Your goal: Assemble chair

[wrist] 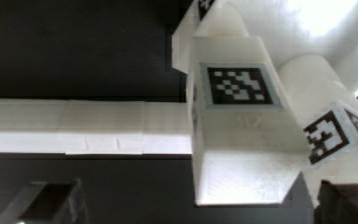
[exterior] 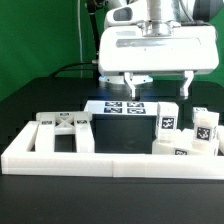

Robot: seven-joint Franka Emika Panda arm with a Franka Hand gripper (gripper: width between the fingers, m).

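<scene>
My gripper [exterior: 157,88] hangs high over the back of the table, its fingers [exterior: 125,86] wide apart, open and empty. In the wrist view a blocky white chair leg [wrist: 243,110] with a square tag lies below, between the two dark fingers [wrist: 51,200], with a gap on each side. A second tagged piece [wrist: 327,120] lies against it. In the exterior view a ladder-like frame [exterior: 65,130] lies at the left. Blocky tagged pieces [exterior: 166,126] [exterior: 205,126] [exterior: 181,148] stand at the right.
A long low white border rail [exterior: 100,162] runs along the front and up both sides; it also crosses the wrist view [wrist: 87,125]. The marker board [exterior: 125,107] lies flat in the middle, under the gripper. A green backdrop stands behind.
</scene>
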